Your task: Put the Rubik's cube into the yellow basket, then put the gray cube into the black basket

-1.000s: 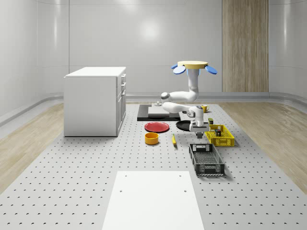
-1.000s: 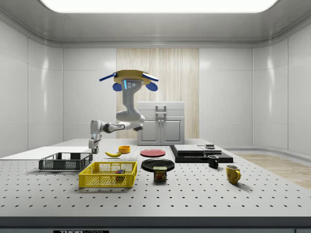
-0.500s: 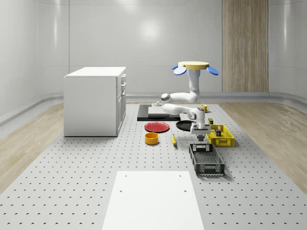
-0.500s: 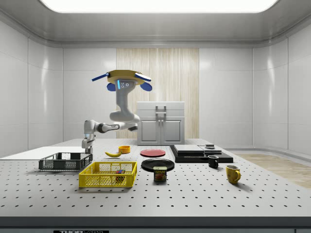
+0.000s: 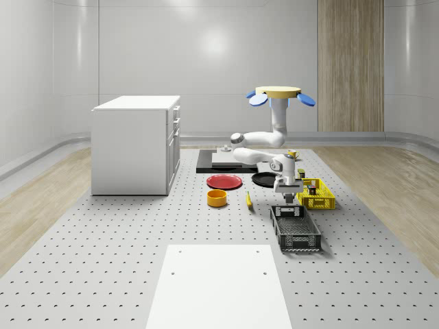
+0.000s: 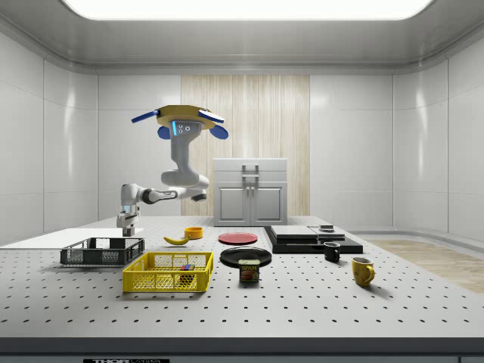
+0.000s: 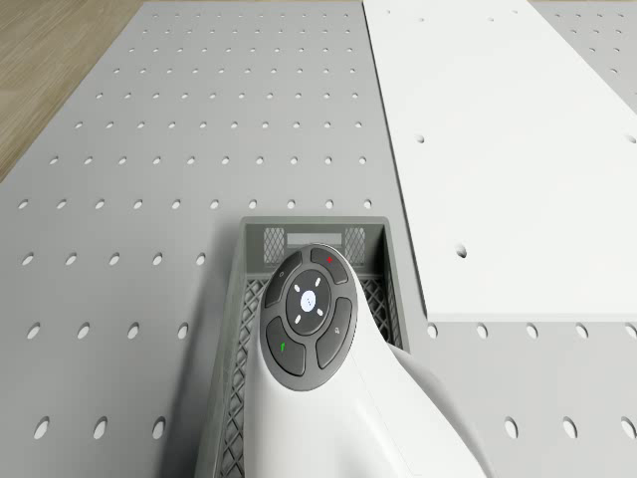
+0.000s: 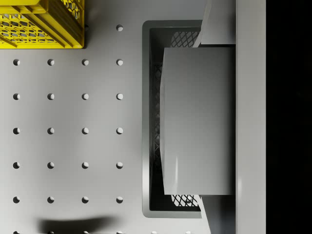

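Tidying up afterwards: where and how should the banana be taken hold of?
Grip the banana across its middle, from straight above: it lies flat on the table, long and narrow. The gripper is shut on the gray cube now.

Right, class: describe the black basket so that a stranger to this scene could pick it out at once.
Start at the perforated table. Just past its white panel lies the black basket, under the gripper. Unlike the yellow basket beside it, it is dark mesh, long and narrow.
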You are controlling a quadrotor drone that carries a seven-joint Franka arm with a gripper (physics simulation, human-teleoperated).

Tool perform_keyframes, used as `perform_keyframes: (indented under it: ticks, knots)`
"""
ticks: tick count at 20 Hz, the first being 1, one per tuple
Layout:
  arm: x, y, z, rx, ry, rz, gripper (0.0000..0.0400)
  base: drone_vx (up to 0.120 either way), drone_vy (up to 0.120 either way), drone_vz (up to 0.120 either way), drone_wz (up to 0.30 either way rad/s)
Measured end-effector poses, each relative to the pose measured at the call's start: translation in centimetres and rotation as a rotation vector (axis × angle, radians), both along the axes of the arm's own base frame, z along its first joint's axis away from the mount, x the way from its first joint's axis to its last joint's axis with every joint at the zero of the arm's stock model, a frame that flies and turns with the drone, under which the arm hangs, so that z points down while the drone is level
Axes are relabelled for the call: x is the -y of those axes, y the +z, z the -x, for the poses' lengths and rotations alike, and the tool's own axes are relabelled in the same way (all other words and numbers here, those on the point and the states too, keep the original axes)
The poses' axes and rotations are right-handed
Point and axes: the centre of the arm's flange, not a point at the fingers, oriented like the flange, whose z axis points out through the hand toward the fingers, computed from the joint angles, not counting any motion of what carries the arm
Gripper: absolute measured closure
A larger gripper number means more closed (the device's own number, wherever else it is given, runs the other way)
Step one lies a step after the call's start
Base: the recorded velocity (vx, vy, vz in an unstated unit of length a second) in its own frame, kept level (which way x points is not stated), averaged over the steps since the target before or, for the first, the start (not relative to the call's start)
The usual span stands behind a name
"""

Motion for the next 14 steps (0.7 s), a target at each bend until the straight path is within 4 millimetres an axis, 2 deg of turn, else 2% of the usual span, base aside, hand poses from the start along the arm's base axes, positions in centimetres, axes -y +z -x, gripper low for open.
perform_keyframes:
  ticks: [7,10,14]
  knots:
    - [0.00,0.00,0.00,0.000,0.000,0.000,0.0150,0.120,0.000,0.000,0.000]
    - [0.00,0.00,0.00,0.000,0.000,0.000,0.0150,0.120,-0.067,0.000,0.000]
    - [0.00,0.00,0.00,0.000,0.000,0.000,0.0150,0.120,0.000,0.000,0.000]
